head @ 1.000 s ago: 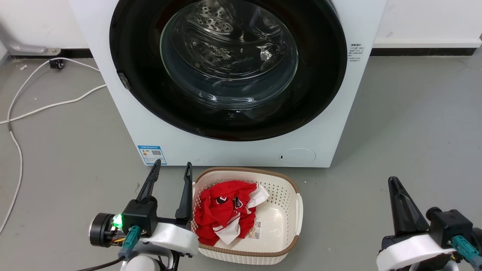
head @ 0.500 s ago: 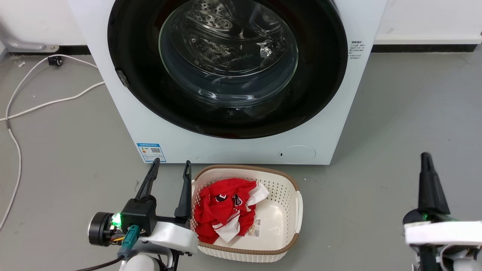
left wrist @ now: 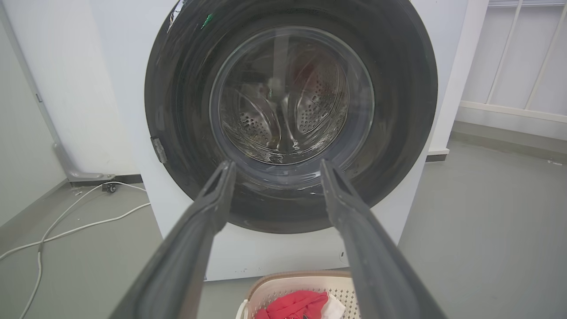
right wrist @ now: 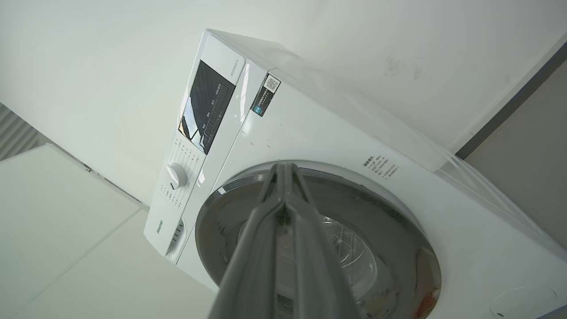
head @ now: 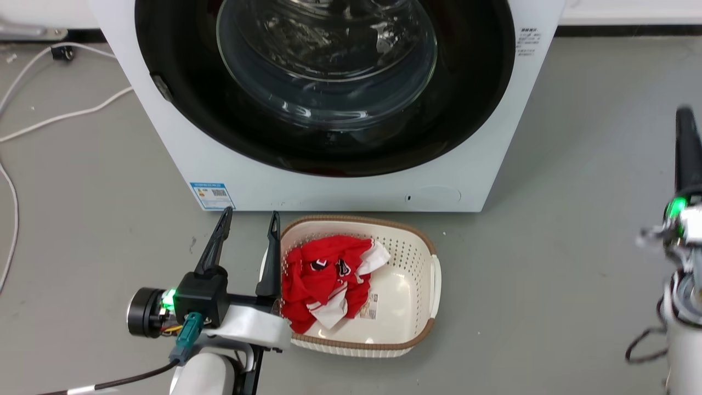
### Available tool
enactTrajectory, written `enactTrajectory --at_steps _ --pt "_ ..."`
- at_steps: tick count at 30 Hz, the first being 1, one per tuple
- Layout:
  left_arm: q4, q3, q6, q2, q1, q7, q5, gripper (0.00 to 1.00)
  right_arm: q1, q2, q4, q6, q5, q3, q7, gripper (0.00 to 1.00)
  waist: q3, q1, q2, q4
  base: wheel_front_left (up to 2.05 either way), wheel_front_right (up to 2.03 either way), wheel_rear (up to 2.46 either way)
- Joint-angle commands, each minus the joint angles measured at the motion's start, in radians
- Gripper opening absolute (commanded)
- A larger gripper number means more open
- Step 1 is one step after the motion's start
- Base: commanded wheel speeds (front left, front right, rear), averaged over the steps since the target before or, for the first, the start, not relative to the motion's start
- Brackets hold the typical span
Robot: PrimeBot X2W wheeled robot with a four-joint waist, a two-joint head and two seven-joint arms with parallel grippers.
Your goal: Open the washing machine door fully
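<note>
Right gripper (head: 684, 123) raised, apart from door (head: 471, 99)

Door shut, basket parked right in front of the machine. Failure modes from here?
1. The grey tab sits at the left edge of the washing machine door, far from the right gripper, which is shut: a long reach, and it may slip.
2. The laundry basket lies close before the door, the open left gripper beside its rim: either may get knocked as the robot closes in.
</note>
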Motion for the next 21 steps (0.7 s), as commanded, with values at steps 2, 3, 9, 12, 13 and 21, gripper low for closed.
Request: enactTrajectory --at_steps 2,3,9,12,13,21 --pt "-0.008 -0.001 0.006 0.001 -0.017 -0.003 -0.004 1.0 -0.076 -0.02 0.035 0.0 0.019 -0.014 0.033 0.0 0.028 -0.0001 0.0 0.002 0.0 0.0 0.0" --pt "-0.011 -0.003 0.007 0.001 -0.024 -0.003 -0.004 1.0 -0.116 -0.026 0.058 0.0 0.03 -0.019 0.057 0.0 0.04 -0.0001 0.0 0.003 0.0 0.0 0.0" --pt "-0.028 -0.022 0.011 0.001 -0.064 -0.003 -0.005 1.0 -0.364 -0.083 0.227 0.0 0.045 -0.046 0.181 0.0 0.1 -0.0001 0.0 0.022 0.0 0.0 0.0" --pt "-0.039 -0.028 0.012 0.001 -0.082 -0.003 -0.006 1.0 -0.489 -0.118 0.314 0.0 0.02 -0.051 0.232 0.0 0.128 -0.0001 0.0 0.032 0.0 0.0 0.0" --pt "-0.044 -0.03 0.013 0.001 -0.088 -0.003 -0.006 1.0 -0.531 -0.121 0.346 0.0 0.017 -0.054 0.251 0.0 0.137 -0.0001 0.0 0.035 0.0 0.0 0.0" --pt "-0.079 -0.046 0.02 0.001 -0.129 -0.003 -0.003 1.0 -0.844 -0.171 0.574 0.0 -0.098 -0.048 0.371 0.0 0.215 -0.0001 0.0 0.06 0.0 0.0 0.0"
